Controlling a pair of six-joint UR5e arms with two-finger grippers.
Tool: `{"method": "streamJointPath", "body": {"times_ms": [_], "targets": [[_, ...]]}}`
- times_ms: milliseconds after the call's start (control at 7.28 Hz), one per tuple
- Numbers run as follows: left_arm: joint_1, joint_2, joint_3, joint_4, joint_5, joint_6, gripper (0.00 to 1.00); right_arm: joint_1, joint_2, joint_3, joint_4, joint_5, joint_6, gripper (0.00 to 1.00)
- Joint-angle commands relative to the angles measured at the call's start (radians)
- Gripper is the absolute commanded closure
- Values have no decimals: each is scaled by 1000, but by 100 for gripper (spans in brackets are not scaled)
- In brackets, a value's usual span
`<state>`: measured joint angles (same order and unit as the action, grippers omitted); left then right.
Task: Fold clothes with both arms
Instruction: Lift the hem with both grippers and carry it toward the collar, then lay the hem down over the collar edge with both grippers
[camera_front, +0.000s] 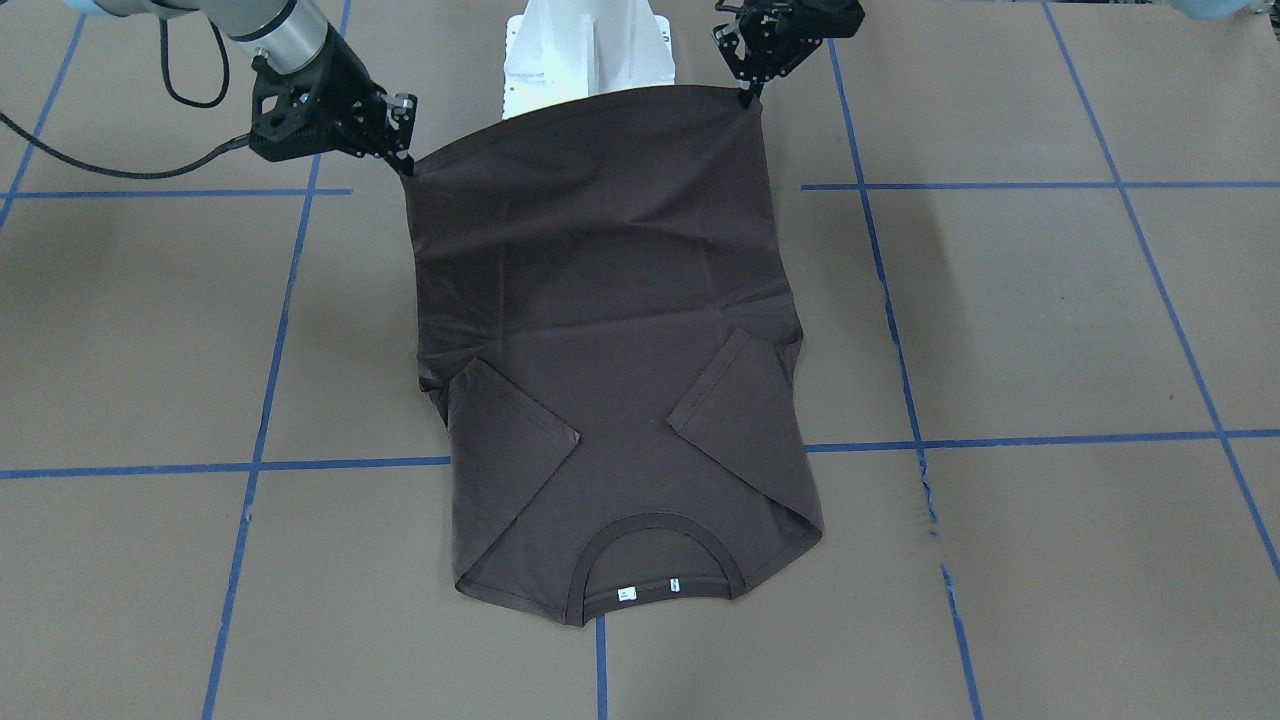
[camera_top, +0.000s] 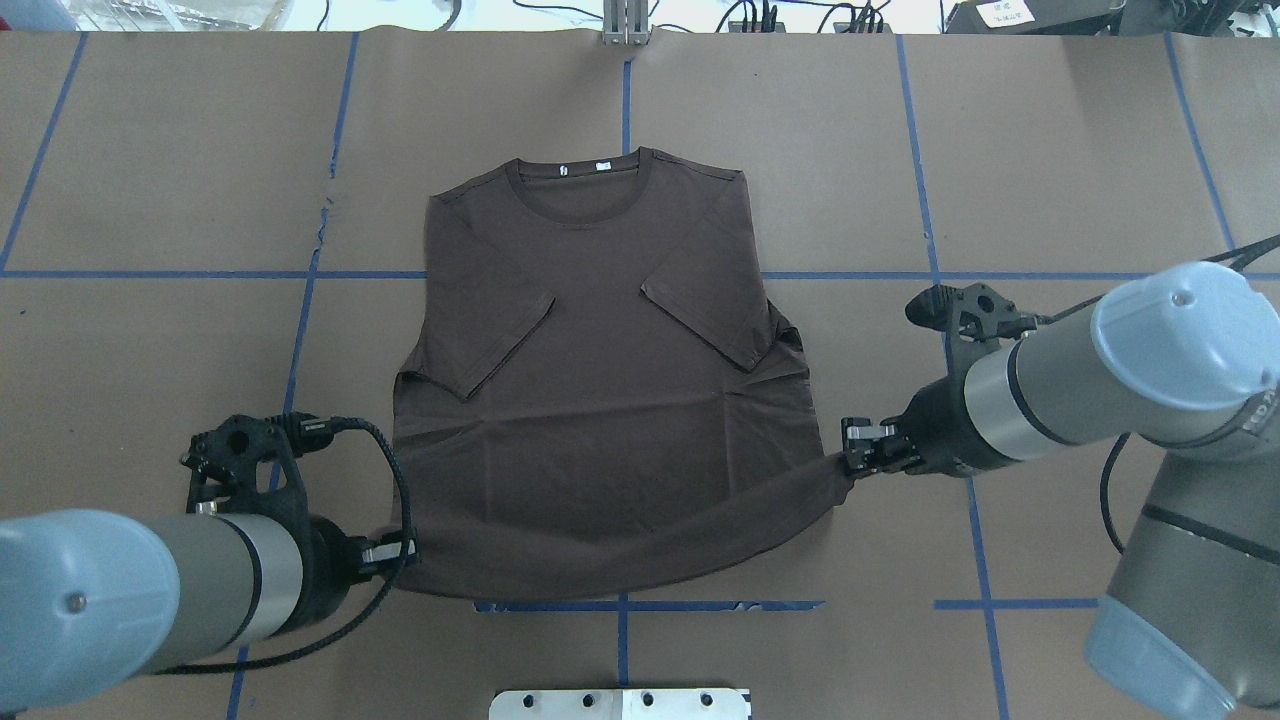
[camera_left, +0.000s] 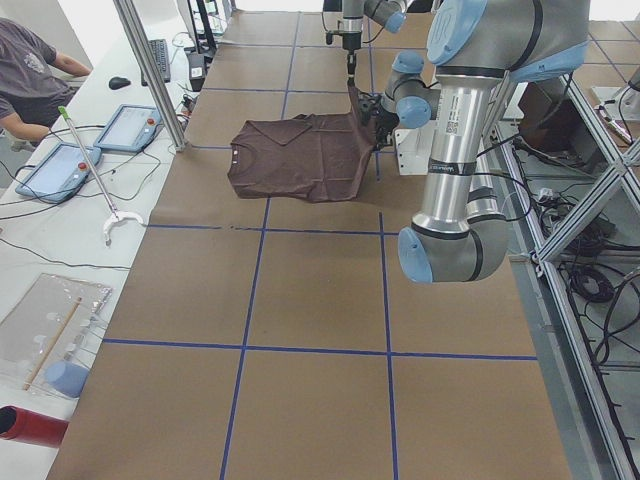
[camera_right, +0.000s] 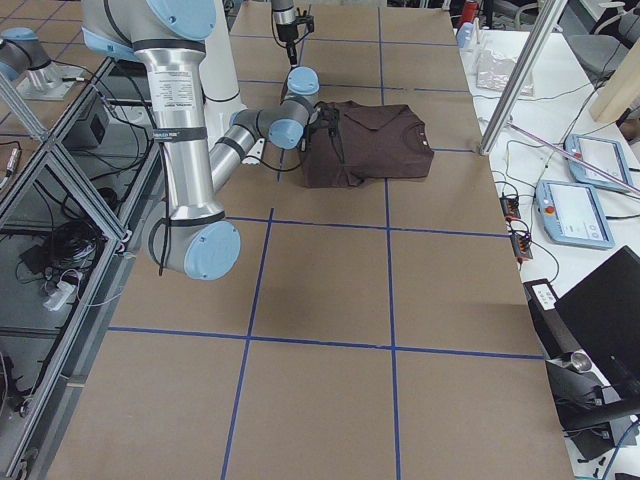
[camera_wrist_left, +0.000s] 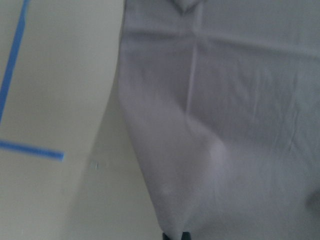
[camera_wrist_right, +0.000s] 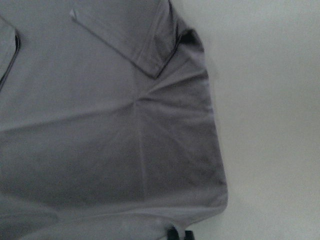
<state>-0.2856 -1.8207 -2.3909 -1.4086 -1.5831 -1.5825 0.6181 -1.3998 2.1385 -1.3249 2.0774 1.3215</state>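
The dark brown-grey short-sleeved T-shirt of thin fabric (camera_top: 590, 400) is lying spread at the middle of the brown paper-covered table (camera_top: 150, 150), collar end pointing away from the robot. Both short sleeves (camera_top: 500, 340) are lying folded inward across the body, so the sides are already narrowed.

The black two-finger left gripper (camera_top: 405, 553) and the black two-finger right gripper (camera_top: 848, 468) are each pinching a bottom corner of the hem (camera_top: 620, 580), with the jaws closed on the cloth. The fabric is being drawn to a point at each and sagging between them. The corners are likely being held this way so that the lower half can be carried over towards the ribbed round collar (camera_top: 580, 185) as one even fold. Gripping both ends would be keeping the edge straight.

In the front-facing view the lifted hem is covering the foot of the white metal pedestal (camera_front: 590, 50). No chest print is showing anywhere, and the white neck label (camera_top: 603, 166) is too small to read. The wrist views are looking washed out, showing pale cloth, the table beside it and dark finger tips at their bottom edges. In the side views the grippers are appearing too small to judge.
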Motion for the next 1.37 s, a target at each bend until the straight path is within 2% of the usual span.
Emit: {"method": "streamJointPath", "body": {"times_ms": [0,137,275,687,824,962,1236], "targets": [[-255,-73,126,-1,-87,202,100,155,118,-141,0,24,-35,100],[-352,-154,241,-6,-122,278,100,185,213,-238,0,26,-33,100],[-400,-214,366,-44,-120,323,100,205,307,-358,1,26,-38,100],[-481,-241,724,-425,-120,335,100,276,561,-677,6,24,-42,100],[-486,-242,789,-491,-118,337,100,282,599,-765,66,17,-45,100],[-486,-261,835,-538,-118,343,100,284,610,-875,214,13,-41,100],[-486,-301,903,-573,-118,341,100,298,657,-977,248,12,-44,100]]}}
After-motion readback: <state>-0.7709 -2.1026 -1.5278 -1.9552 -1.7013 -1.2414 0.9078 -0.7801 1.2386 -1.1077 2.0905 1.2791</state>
